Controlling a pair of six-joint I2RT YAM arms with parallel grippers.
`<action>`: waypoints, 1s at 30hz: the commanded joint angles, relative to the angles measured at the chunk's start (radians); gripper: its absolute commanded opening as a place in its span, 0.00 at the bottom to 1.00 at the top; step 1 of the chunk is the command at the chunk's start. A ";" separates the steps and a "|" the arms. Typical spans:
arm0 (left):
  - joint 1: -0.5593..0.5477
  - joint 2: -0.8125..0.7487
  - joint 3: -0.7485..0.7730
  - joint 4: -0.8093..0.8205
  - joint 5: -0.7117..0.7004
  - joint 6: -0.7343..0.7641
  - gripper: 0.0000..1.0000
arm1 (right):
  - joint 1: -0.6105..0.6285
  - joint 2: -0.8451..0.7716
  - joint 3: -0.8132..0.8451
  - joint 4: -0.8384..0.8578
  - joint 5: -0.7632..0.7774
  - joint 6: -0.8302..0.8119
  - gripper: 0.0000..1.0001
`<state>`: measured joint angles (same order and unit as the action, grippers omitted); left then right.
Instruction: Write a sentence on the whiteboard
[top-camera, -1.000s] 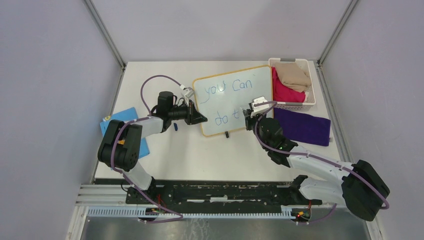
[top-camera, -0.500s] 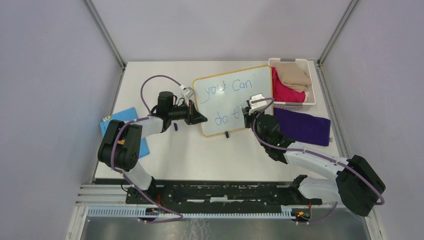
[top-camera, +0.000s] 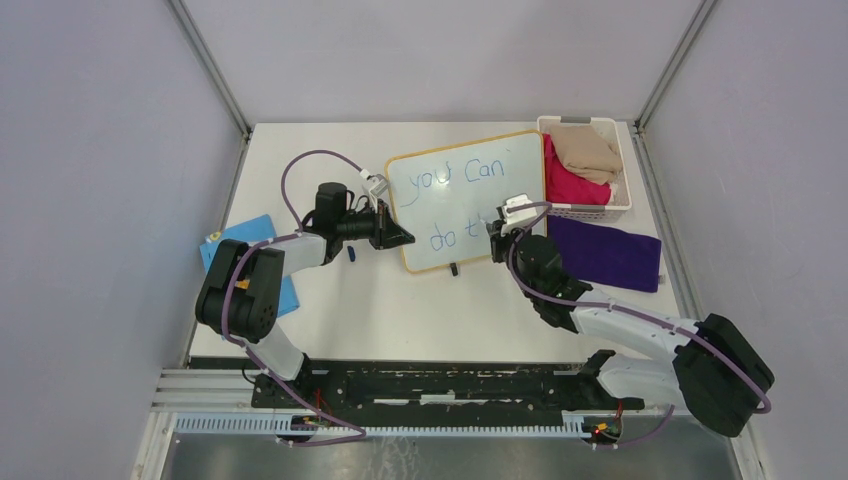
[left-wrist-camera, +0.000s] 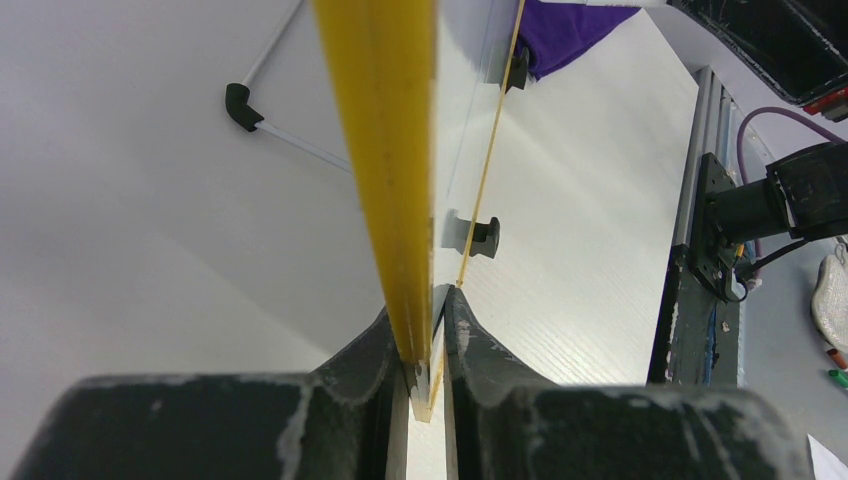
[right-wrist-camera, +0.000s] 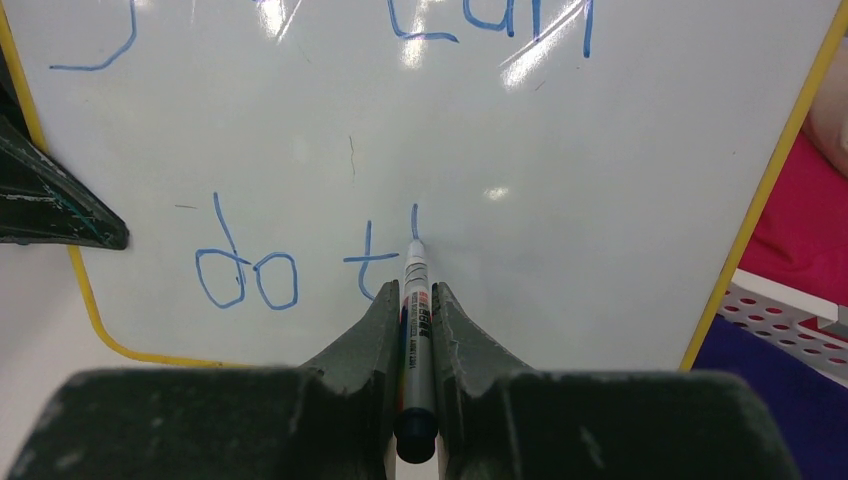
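— While whiteboard (top-camera: 500, 195) stands by table's (top-camera: 420, 320) far edge, who's holding what?
— L gripper (left-wrist-camera: 423, 318) pinches its frame; R gripper (right-wrist-camera: 413, 300) clamps marker (right-wrist-camera: 417, 290), tip touching board after "do t" of sentence (top-camera: 445, 238).

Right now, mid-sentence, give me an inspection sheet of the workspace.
Surface: white table, no damage seen.
Job's things: whiteboard stands on black feet; sentence reads "you Can", then "do t" plus a started stroke.
Clutter: white basket holding a tan cloth and a pink cloth, purple cloth beside it, blue cloth at left edge, small blue object left of whiteboard.
End effectors: left end effector shut on the whiteboard's yellow edge; right end effector shut on marker, tip on board.
Cables: purple cable along each arm.
Surroundings: grey walls, metal rail at near edge.
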<state>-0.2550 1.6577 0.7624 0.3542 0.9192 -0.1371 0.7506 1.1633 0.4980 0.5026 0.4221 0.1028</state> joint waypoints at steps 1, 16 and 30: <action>-0.029 0.032 -0.009 -0.121 -0.091 0.100 0.02 | -0.004 -0.026 -0.028 -0.001 -0.011 0.024 0.00; -0.033 0.029 -0.010 -0.127 -0.093 0.103 0.02 | 0.022 -0.057 -0.117 -0.007 -0.028 0.066 0.00; -0.036 0.028 -0.008 -0.136 -0.099 0.110 0.02 | 0.021 -0.088 -0.005 -0.013 -0.013 0.025 0.00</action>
<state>-0.2558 1.6577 0.7643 0.3504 0.9188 -0.1364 0.7712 1.0851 0.4198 0.4488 0.3973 0.1474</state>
